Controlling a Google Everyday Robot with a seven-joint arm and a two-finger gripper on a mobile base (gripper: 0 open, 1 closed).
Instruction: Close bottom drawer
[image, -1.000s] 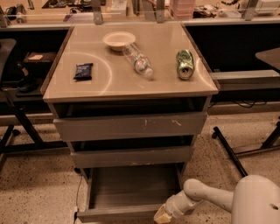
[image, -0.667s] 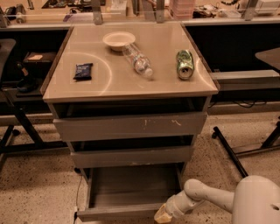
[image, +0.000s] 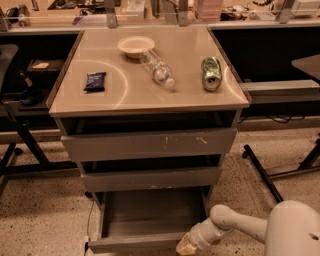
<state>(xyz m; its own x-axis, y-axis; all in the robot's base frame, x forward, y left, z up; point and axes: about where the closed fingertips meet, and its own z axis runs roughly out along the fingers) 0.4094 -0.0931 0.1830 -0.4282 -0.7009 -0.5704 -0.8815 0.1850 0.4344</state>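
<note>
Claw: gripper (image: 186, 246), low in the view near 5 o'clock, close to the bottom edge, pale yellowish tip aimed toward 8 o'clock.
Claw state: cannot tell whether wide or narrow.
Arm: white arm (image: 235, 226), running from the claw toward 2 o'clock to the rounded white robot body (image: 295, 231) in the lower right corner.
Task's thing: bottom drawer (image: 150, 217), pulled well out of the cabinet, shallow grey tray open to view, its plain front at 9 o'clock from the claw; claw right at the front's right end, contact not clear.
Above it: middle drawer front (image: 150, 179) at 11 o'clock from the claw, slightly out.
Higher: top drawer front (image: 150, 144), widest, orange scratch marks right of centre, also slightly out.
Cabinet top (image: 125, 100): at 12 o'clock from the drawers, beige and glossy.
On top, far edge: shallow bowl (image: 136, 46).
On top, centre: clear plastic bottle (image: 157, 70) lying on its side, touching the bowl.
On top, 3 o'clock side: green can (image: 211, 73) on its side.
On top, 9 o'clock side: dark packet (image: 95, 81).
Floor (image: 40, 215): speckled.
</note>
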